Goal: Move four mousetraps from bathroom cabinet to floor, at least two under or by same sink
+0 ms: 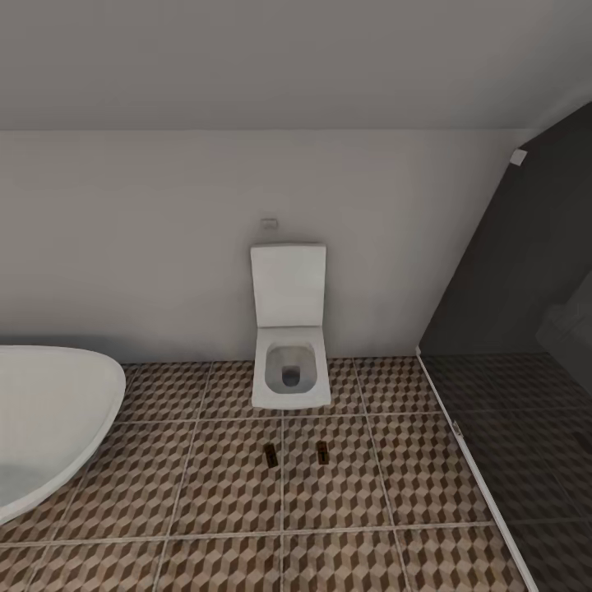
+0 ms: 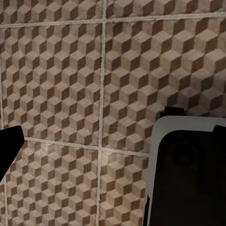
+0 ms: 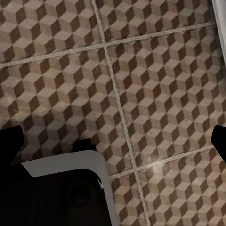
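Note:
Two mousetraps lie on the cube-patterned bathroom floor [image 1: 222, 493] in front of the toilet: one small dark plate [image 1: 270, 455] and another [image 1: 322, 451] just to its right. The other mousetraps, the cabinet and the sink are out of view. In the left wrist view my left gripper [image 2: 113, 141] hangs over bare tiles [image 2: 70, 70], its dark fingertips [image 2: 9, 150] far apart and nothing between them. My right gripper [image 3: 113, 141] is open too, above tiles [image 3: 155, 94], with one fingertip [image 3: 8, 143] at each side of that view.
A white square toilet [image 1: 289, 345] stands against the back wall. The white rounded bathtub [image 1: 49, 411] is at the left. A dark glass shower partition [image 1: 510, 329] closes off the right. A white-and-black part of my own body [image 2: 188, 179] [image 3: 66, 193] shows below each gripper.

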You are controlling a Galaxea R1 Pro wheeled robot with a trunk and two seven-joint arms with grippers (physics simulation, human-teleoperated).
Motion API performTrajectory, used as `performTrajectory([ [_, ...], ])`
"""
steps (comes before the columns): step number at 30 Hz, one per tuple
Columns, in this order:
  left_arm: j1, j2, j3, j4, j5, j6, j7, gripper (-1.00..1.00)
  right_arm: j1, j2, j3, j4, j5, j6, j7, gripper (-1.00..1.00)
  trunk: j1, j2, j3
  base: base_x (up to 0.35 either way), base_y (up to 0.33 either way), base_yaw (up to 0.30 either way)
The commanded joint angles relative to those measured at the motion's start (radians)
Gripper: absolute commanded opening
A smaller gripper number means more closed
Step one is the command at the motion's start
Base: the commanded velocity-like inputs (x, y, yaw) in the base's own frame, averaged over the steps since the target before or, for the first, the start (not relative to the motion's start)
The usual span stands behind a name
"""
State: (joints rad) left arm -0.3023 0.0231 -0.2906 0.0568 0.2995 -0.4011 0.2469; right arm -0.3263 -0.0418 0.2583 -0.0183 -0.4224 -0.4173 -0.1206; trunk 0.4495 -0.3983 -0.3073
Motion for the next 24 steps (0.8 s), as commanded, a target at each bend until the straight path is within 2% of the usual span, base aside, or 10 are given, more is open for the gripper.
performTrajectory([
  [1, -0.001, 0.0, -0.009, 0.004, 0.006, -0.005, 0.001, 1.0, 0.0, 0.0, 0.008, 0.0, -0.006, -0.002, -0.004, 1.0, 0.0, -0.002, -0.002, 0.0, 0.0, 0.0],
  [12, -0.001, 0.003, -0.009, 0.013, 0.004, -0.005, 0.0, 1.0, 0.0, 0.005, 0.009, -0.004, -0.008, -0.004, -0.001, 1.0, 0.0, -0.002, -0.002, 0.0, 0.0, 0.0],
  [20, -0.001, 0.003, -0.009, 0.015, 0.004, -0.003, 0.0, 1.0, 0.0, 0.026, 0.008, -0.004, -0.009, -0.004, 0.0, 1.0, 0.0, -0.002, -0.002, 0.0, 0.0, 0.0],
  [24, -0.001, 0.003, -0.009, 0.015, 0.005, -0.002, 0.0, 1.0, 0.0, 0.029, 0.007, -0.004, -0.008, -0.004, 0.0, 1.0, 0.0, -0.002, -0.002, 0.0, 0.0, 0.0],
])
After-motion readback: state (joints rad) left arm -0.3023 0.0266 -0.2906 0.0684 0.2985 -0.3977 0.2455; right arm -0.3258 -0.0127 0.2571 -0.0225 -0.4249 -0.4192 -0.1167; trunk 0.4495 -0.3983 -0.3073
